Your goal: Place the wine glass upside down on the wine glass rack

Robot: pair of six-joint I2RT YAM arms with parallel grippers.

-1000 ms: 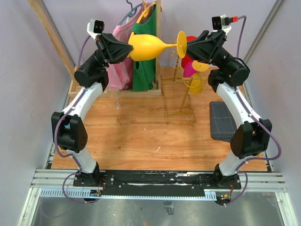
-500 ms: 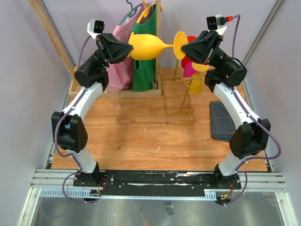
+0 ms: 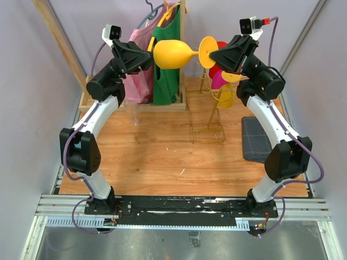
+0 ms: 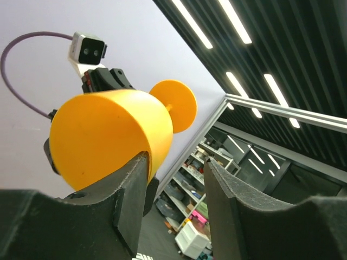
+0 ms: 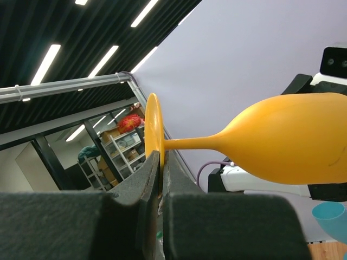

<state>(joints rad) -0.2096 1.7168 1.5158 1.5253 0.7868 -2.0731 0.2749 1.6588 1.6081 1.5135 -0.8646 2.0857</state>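
Yellow-orange plastic wine glass [image 3: 172,53] was hanging sideways at the top middle of the overhead view. Its bowl pointed toward the left of the frame and its round foot toward the right, well above the wooden tabletop [image 3: 157,154].

The right gripper [image 3: 213,54] was the one actually holding it. In the right wrist view, its two dark fingers [image 5: 141,187] were pinched onto the edge of the foot disc, and the stem and bowl stretched off to the right side of that frame.

The left gripper [image 3: 148,58] sat at the bowl end with its jaws spread. From the left wrist camera, the bowl overlapped the tip of the finger on the left [image 4: 133,203], while the finger on the right [image 4: 230,203] stood clear of it. Couldn't tell whether the bowl was really touching that first finger.

The tall thin gold wire wine glass rack [image 3: 209,130] stood on the table right of centre, below the held glass and apart from it. A red glass [image 3: 216,70], a pink glass [image 3: 219,81] and a yellow glass [image 3: 226,97] were bunched around its upper arms.

Behind, upper middle, a green garment [image 3: 165,86] and a pink garment [image 3: 138,81] hung on a wooden clothes rack. A grey folded cloth [image 3: 256,140] lay at the right edge of the table.
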